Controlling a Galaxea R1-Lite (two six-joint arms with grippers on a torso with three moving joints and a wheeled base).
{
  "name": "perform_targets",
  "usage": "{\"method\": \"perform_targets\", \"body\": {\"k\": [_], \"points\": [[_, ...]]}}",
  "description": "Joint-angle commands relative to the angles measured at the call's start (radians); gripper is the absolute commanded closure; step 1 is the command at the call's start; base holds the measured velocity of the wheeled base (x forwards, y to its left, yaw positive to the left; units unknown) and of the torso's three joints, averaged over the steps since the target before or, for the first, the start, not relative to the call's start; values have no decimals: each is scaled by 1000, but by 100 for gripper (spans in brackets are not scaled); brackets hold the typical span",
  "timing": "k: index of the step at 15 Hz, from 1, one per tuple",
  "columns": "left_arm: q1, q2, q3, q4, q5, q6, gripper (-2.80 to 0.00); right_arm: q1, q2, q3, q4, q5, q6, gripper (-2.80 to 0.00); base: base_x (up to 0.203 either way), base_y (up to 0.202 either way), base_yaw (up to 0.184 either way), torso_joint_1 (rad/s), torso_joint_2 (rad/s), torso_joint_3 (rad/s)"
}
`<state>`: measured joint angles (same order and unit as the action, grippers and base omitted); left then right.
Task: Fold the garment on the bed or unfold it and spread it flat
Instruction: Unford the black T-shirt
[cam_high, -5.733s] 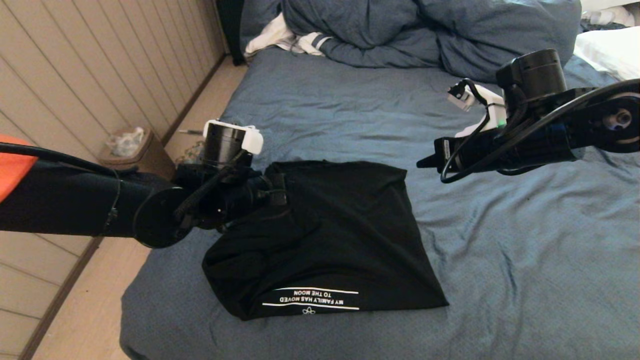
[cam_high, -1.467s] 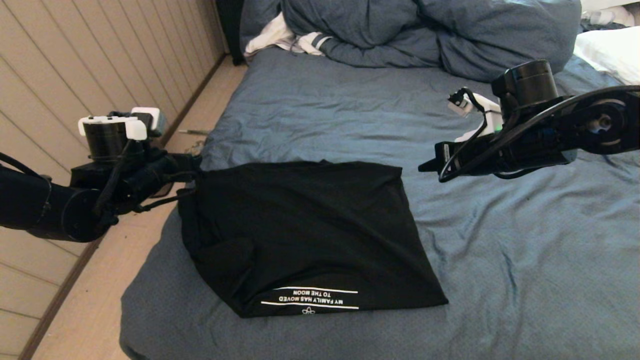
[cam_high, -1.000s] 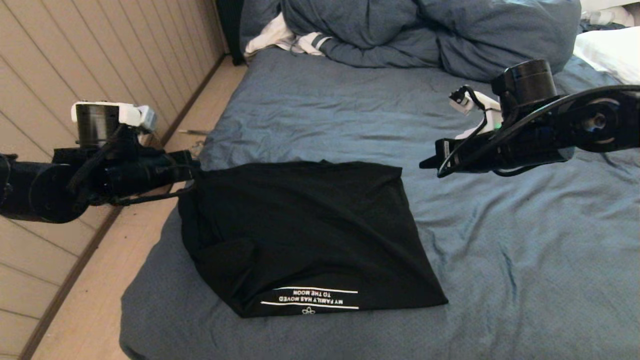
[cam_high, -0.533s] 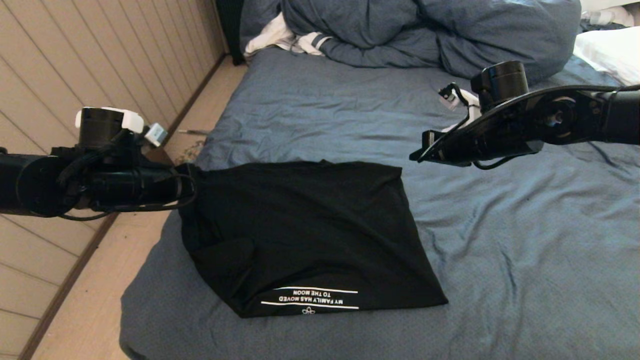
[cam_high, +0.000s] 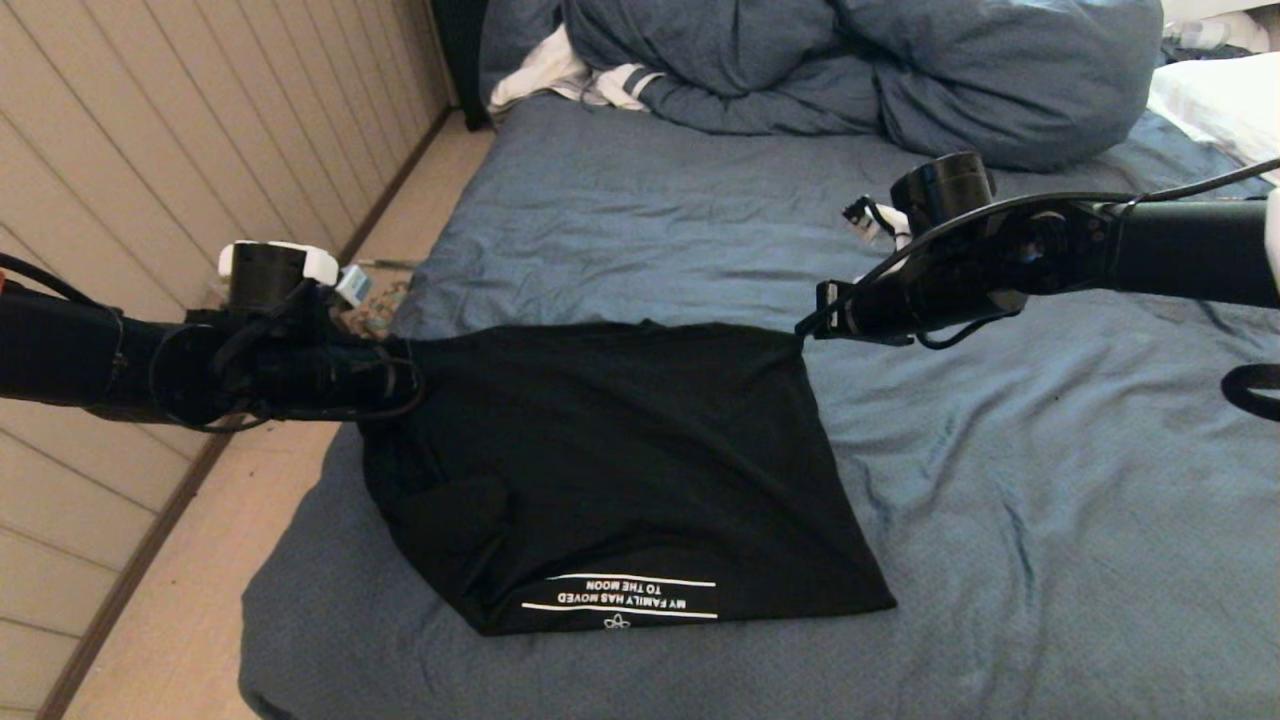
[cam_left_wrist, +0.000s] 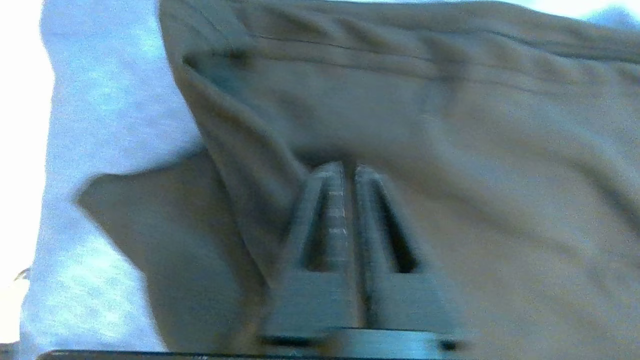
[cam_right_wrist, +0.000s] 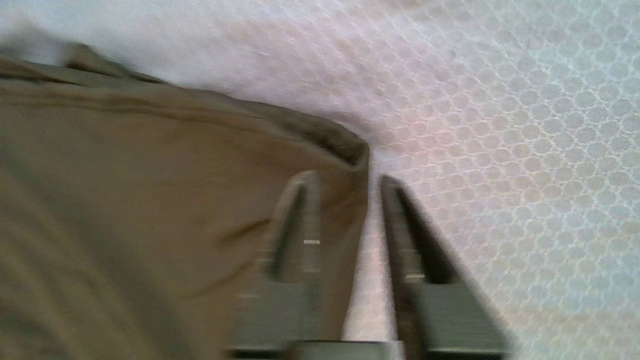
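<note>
Across the near half of the bed (cam_high: 1000, 480) the black T-shirt (cam_high: 610, 460) lies folded over, plain side up, with a strip of white lettering showing at its near edge and a loose bunch of cloth at its near left corner. Both far corners have a gripper at them. The left gripper (cam_left_wrist: 348, 172) sits over the far left corner, its fingers a narrow slit apart with their tips on the cloth; whether any fabric is pinched between them cannot be told. The right gripper (cam_right_wrist: 345, 182) is at the far right corner, fingers parted, one over the hemmed edge and the other over bare sheet, so the hem lies between them, not yet pinched.

Thin jersey like this is light and limp, sags wherever unsupported, and drags on the rumpled sheet. The doubled hem at the two far corners looks the firmest hold; gripping all layers there should keep them together when lifted
</note>
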<state>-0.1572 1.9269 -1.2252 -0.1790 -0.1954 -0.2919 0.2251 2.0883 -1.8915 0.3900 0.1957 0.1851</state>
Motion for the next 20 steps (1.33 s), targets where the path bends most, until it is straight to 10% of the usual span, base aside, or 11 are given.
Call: {"method": "perform_targets", "body": {"k": [1,7,8,20], "points": [[-1,23,-2,-25,18,-3,-280,0,24,-1,0,1,-8,-280,0,0,0,0,0,0],[7,12,12,-66,27,-9,-280,0,94,-53,0,2,-10,-280,0,0,0,0,0,0],[11,15,12,-68,27,-9,-280,0,102,-57,-2,2,-7,0,0,0,0,0,0,0],[37,-85,83,-127,27,-9,-280,46,-34,-57,11,4,-7,0,0,0,0,0,0,0]]}}
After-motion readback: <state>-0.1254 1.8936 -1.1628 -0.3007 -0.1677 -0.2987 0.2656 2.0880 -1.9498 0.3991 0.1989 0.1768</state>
